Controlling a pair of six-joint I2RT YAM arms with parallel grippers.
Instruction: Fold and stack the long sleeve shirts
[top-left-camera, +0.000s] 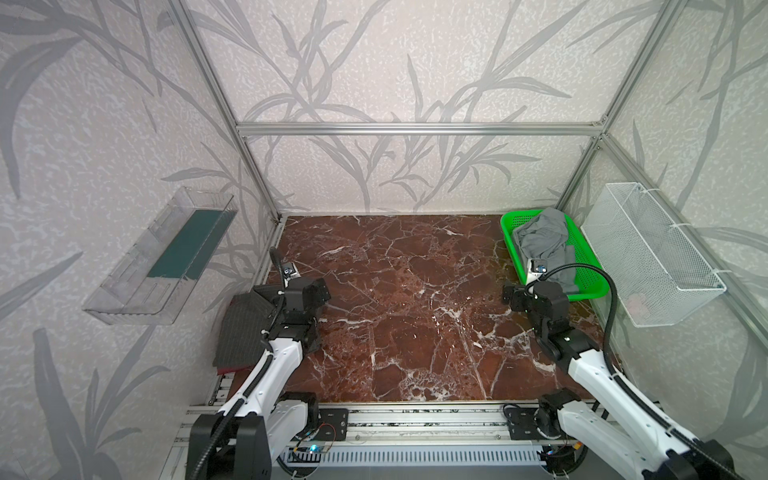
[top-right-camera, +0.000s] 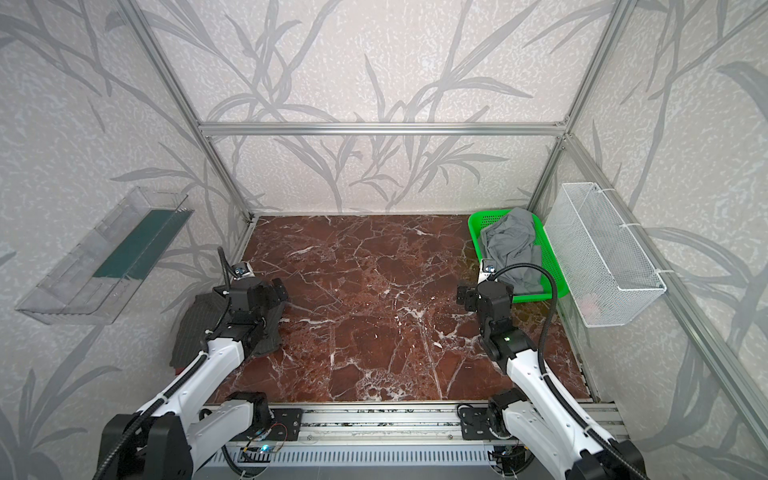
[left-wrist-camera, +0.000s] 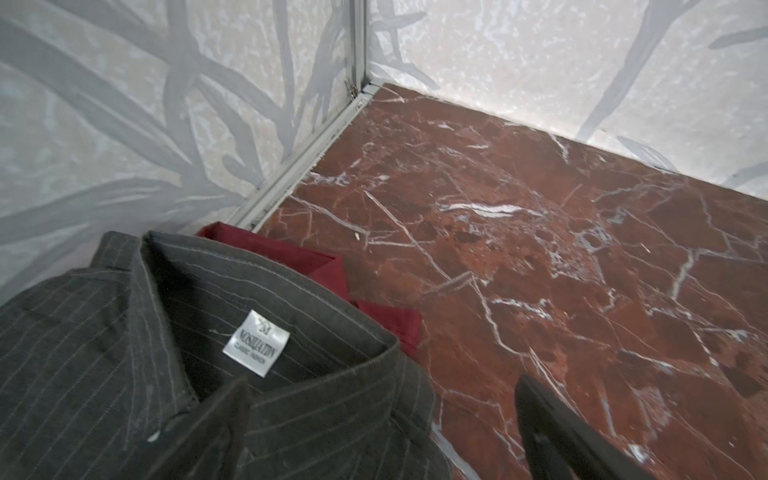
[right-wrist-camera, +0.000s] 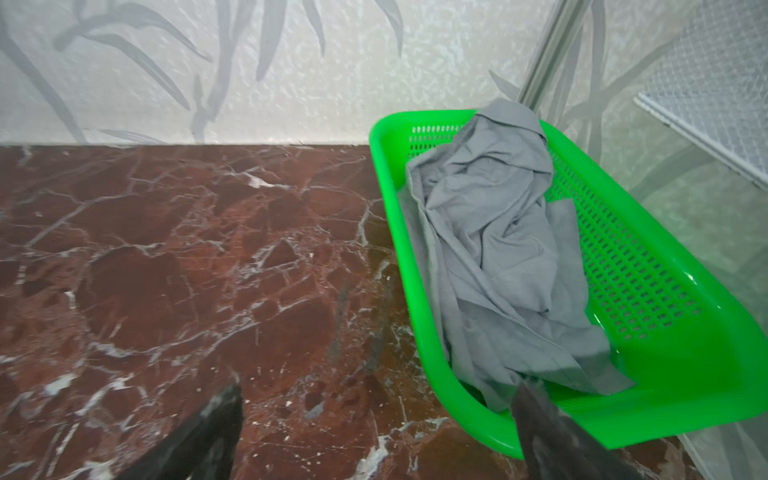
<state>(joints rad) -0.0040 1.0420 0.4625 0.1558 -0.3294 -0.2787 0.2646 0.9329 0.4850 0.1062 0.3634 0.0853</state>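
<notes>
The charcoal pinstriped shirt (top-left-camera: 243, 332) (left-wrist-camera: 124, 353) lies folded at the table's near left edge, collar and white label facing up. The maroon shirt (left-wrist-camera: 316, 266) lies under it, with only its collar edge and a thin strip (top-left-camera: 232, 370) showing. My left gripper (left-wrist-camera: 382, 436) hovers open just over the charcoal collar. One of its fingers (left-wrist-camera: 557, 432) is over bare marble; the other is over the cloth. My right gripper (right-wrist-camera: 378, 411) is open and empty above the marble, with one of its fingers (right-wrist-camera: 540, 419) over the near corner of a green basket (right-wrist-camera: 386, 174).
A crumpled light grey garment (top-left-camera: 540, 241) (right-wrist-camera: 490, 232) fills the green basket (top-left-camera: 509, 220) at the far right corner. A white wire basket (top-left-camera: 652, 257) hangs on the right wall and a clear plastic shelf (top-left-camera: 166, 257) on the left wall. The red-brown marble tabletop (top-left-camera: 415, 299) is walled on three sides.
</notes>
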